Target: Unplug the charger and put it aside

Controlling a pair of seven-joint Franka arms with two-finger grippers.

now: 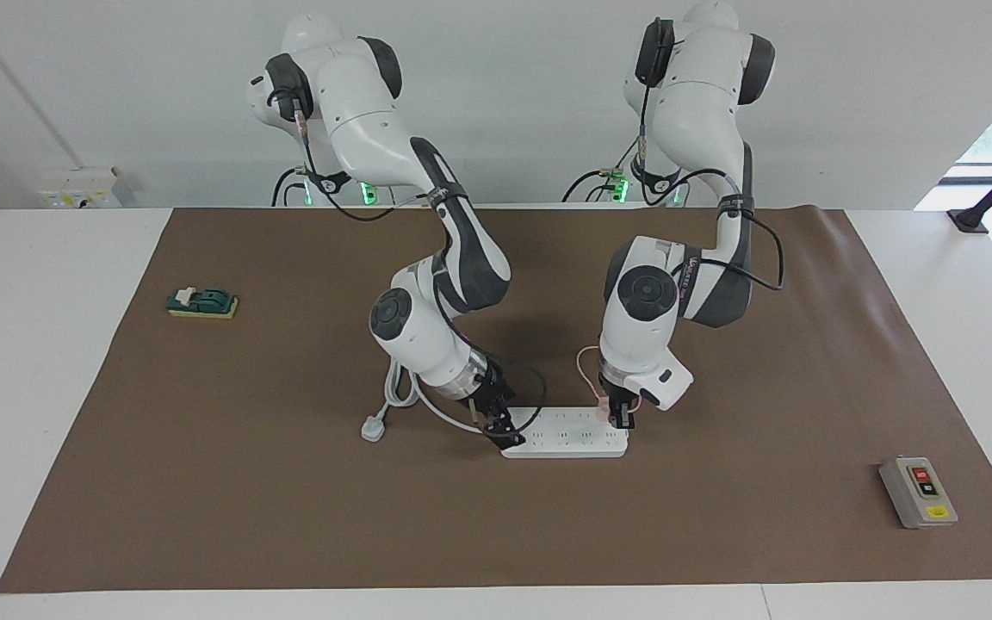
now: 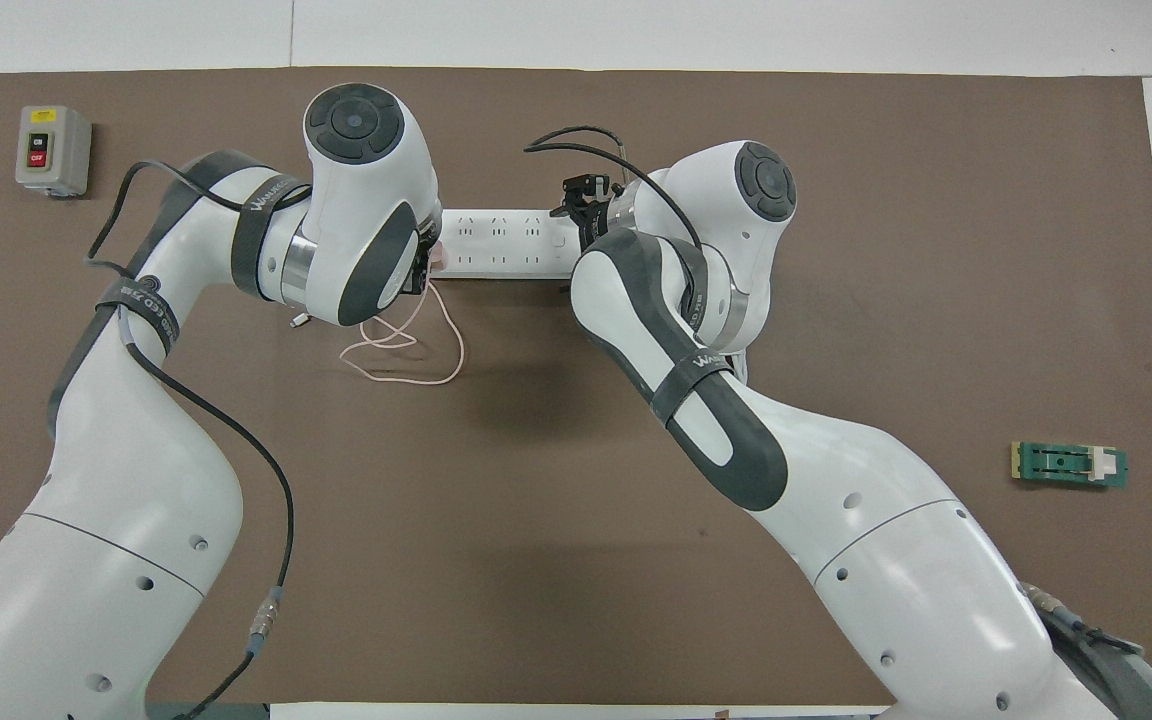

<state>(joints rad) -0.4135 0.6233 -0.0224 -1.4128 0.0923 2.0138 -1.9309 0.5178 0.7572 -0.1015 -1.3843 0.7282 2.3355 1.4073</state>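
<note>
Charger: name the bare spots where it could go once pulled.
Bare mat lies between the power strip and the grey switch box, and between the strip's white plug and the green block. Crowded around the strip: both claws and the charger.

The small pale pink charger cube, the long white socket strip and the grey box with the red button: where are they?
small pale pink charger cube [image 1: 604, 411]: facing view, its pink body in the left pincer.
long white socket strip [image 1: 567, 433]: facing view, its top face.
grey box with the red button [image 1: 918, 492]: facing view, its front plate.
</note>
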